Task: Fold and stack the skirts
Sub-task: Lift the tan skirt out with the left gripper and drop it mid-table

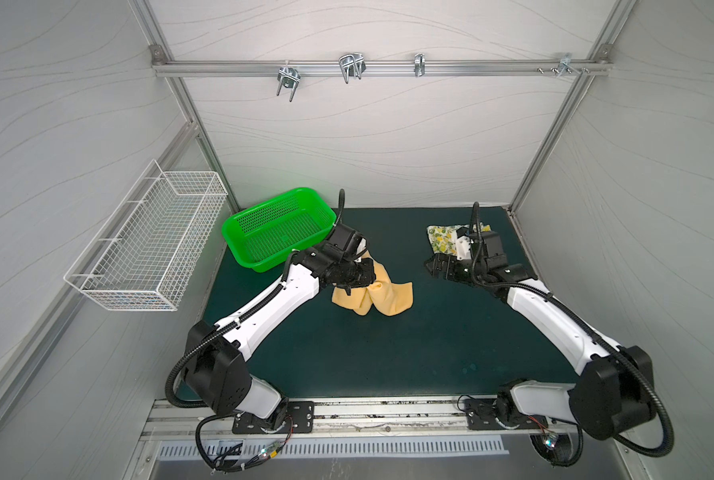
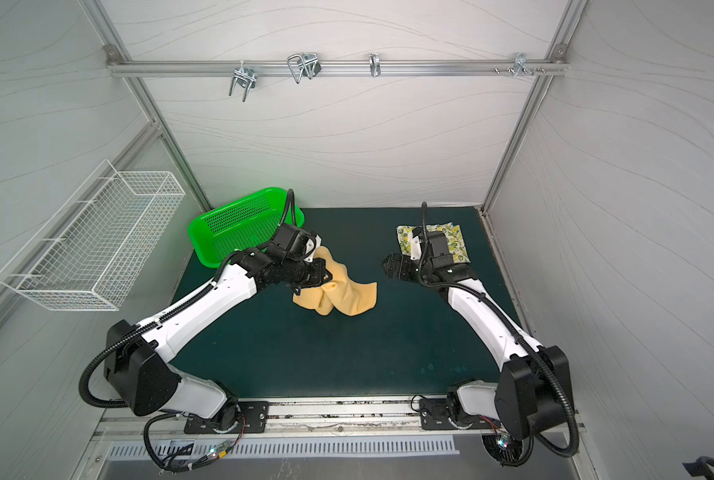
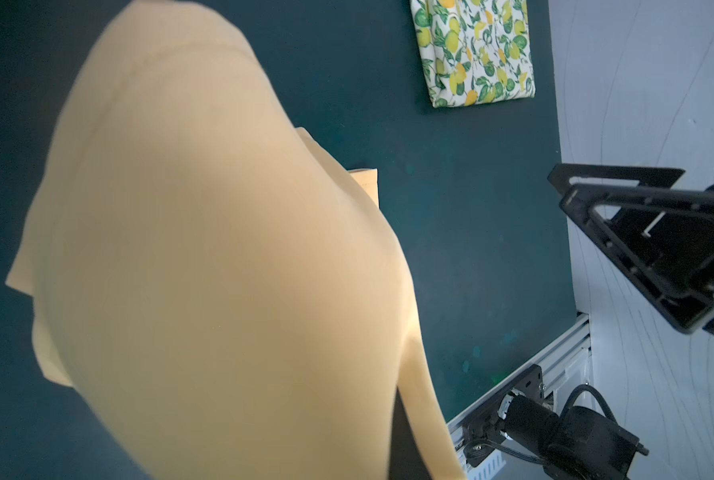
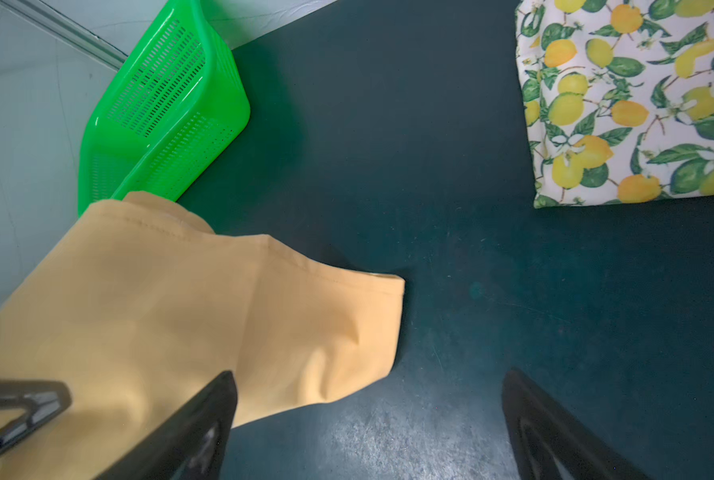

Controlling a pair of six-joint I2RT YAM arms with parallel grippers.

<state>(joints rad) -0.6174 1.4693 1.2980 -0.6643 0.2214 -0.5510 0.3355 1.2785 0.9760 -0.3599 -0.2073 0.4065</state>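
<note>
Currently mid-pickup on mustard skirt [image 1: 384, 297]. Pinched at an upper edge by left gripper [image 1: 357, 277], jaws closed tight on the cloth; draped down from there, lower part bunched on green mat [image 1: 388, 353], centre-left, just beside green basket [image 1: 245, 251]. Right gripper [image 1: 433, 266] spread fully wide, holding nothing, hovering over bare mat between the two garments, pointed toward the mustard cloth. Lemon-print skirt [image 1: 440, 242] already folded into a flat rectangle, back-right of mat, partly hidden under right wrist in both top views, well apart from mustard skirt. Judged step: getting mustard skirt spread flat before folding. To do well: bring right gripper to the free hem corner, plain in right wrist view; pinch the edge only, not the whole bunch. Pull both corners apart till taut, then lower flat onto open mat, clear of basket. Avoid dragging cloth across lemon-print skirt. Afterwards fold to matching size and set on top, edges lined up.
</note>
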